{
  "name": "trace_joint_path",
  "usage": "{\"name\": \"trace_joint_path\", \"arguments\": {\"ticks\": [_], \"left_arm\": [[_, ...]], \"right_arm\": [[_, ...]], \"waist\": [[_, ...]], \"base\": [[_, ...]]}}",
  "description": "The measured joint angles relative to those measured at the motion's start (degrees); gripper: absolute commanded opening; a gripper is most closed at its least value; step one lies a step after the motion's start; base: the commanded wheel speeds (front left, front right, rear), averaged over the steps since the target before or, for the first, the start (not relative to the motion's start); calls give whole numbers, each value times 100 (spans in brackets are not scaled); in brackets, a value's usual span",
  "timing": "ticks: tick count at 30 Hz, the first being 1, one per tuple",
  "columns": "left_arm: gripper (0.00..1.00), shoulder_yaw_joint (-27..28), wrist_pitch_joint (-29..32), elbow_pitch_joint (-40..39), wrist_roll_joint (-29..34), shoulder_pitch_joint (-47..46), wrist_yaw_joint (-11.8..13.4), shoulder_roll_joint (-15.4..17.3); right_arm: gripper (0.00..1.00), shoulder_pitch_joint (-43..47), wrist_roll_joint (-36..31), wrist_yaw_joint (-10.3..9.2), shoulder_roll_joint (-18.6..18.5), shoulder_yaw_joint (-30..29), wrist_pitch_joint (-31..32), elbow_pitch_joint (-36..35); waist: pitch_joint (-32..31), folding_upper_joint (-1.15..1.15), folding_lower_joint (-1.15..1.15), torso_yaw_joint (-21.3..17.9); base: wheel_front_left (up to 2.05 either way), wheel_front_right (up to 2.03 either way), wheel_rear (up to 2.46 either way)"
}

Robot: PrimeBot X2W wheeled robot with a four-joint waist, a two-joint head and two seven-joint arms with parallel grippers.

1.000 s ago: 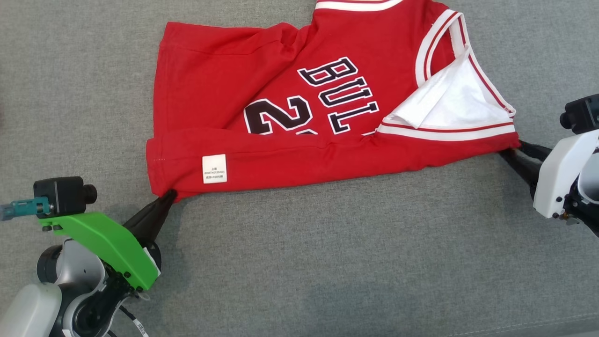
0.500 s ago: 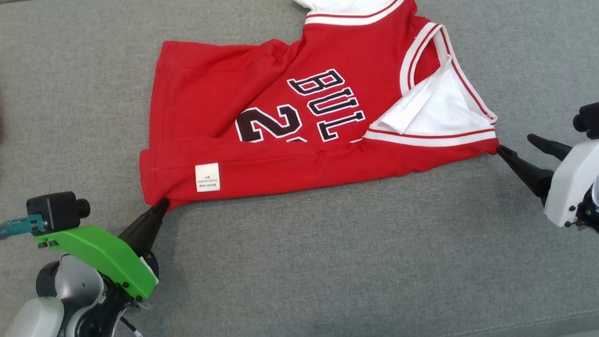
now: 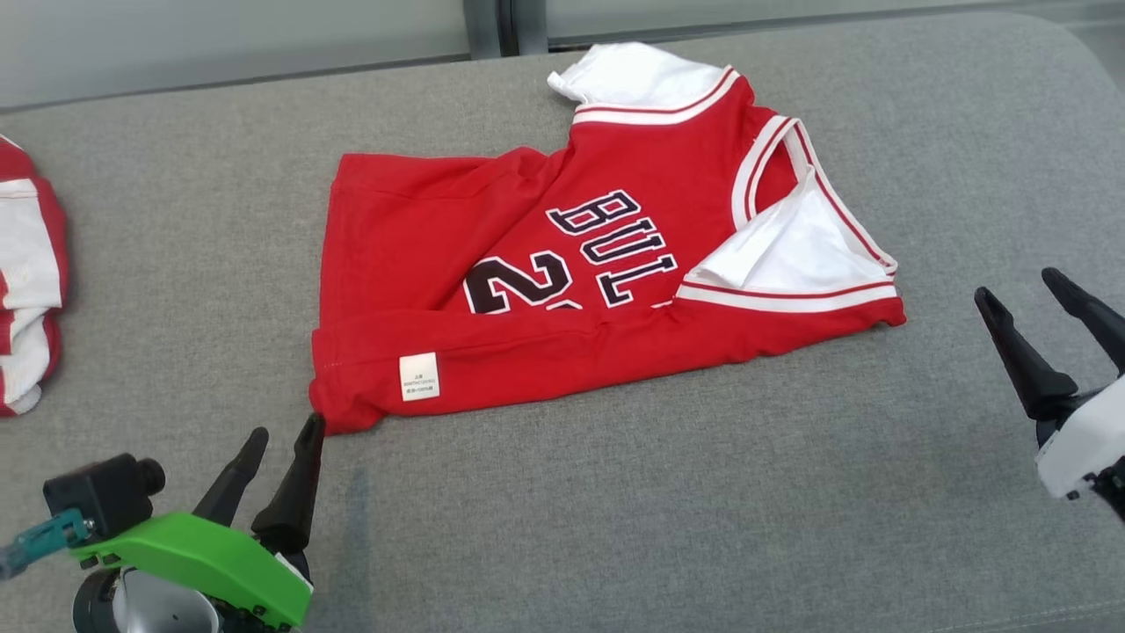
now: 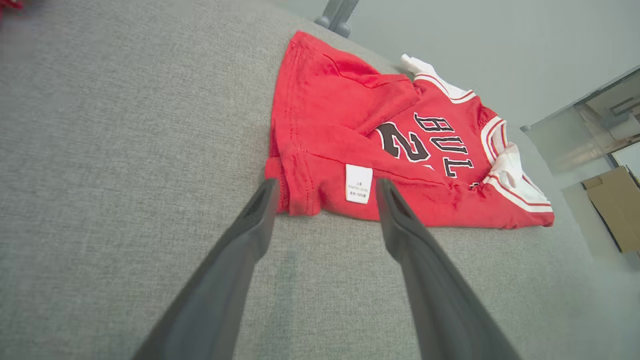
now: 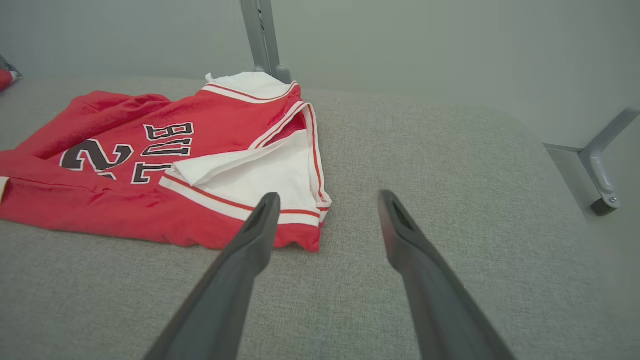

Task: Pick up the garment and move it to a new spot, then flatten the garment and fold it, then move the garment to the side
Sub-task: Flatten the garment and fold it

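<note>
Seen from the head, the left fingers [image 3: 294,483] stand wide and empty, one tip just beside the near corner of the red garment [image 3: 413,237], which lies folded on the grey cushion [image 3: 615,510]. The right fingers [image 3: 1019,360], spread wide too and holding nothing, sit apart from its other near corner. In the left wrist view, its white label [image 4: 358,183] shows between the tips. In the right wrist view, the white-trimmed corner lies just past one tip.

The red jersey [image 3: 562,290], white-trimmed, lies partly folded and flat on the grey cushion [image 3: 703,492].
</note>
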Motion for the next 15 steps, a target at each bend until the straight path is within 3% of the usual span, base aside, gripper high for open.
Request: {"name": "trace_joint_path", "arguments": {"ticks": [7, 11, 15], "left_arm": [[100, 8, -936, 326, 492, 251, -132, -121], [100, -115, -1524, 697, 842, 276, -443, -186], [100, -199, -2102, 1285, 1199, 271, -589, -193]], "right_arm": [[100, 520, -691, 0, 650, -321, -933, 108], [100, 695, -1144, -1, 981, -345, -1693, 509], [100, 713, -1468, 0, 1273, -121, -2313, 1081]], "waist": [[-393, 0, 0, 139], [-517, 0, 0, 251], [-628, 0, 0, 320]], "base": [[0, 0, 0], [0, 0, 0], [0, 0, 0]]}}
